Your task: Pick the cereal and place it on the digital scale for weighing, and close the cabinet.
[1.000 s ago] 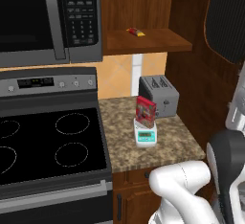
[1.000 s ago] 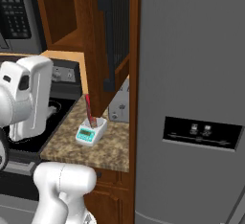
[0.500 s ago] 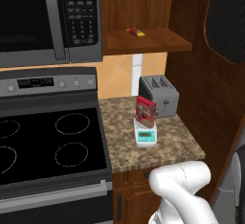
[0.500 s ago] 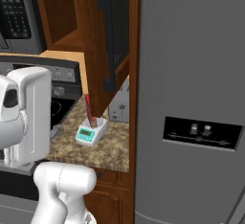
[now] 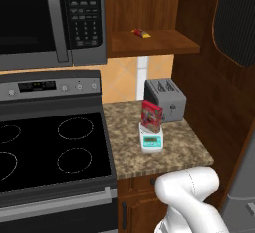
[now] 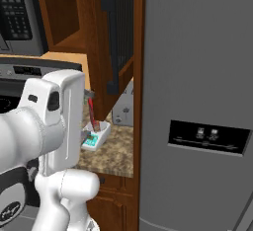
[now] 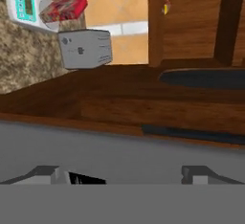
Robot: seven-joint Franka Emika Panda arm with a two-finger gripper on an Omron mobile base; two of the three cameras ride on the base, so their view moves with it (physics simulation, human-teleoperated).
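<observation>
The cereal stands on the digital scale beside the toaster, cabinet door open, pincer spread wide and empty

- Speckled brown granite counter, right of the black stovetop, below the open cabinet.
- On it, near the front: white digital scale, teal panel facing forward.
- On the scale, upright: red cereal box.
- Just behind, near the back wall: grey toaster, close beside the cereal.
- Higher up, wooden cabinet shelf.
- On that shelf, lying flat: small yellow-red packet.
</observation>
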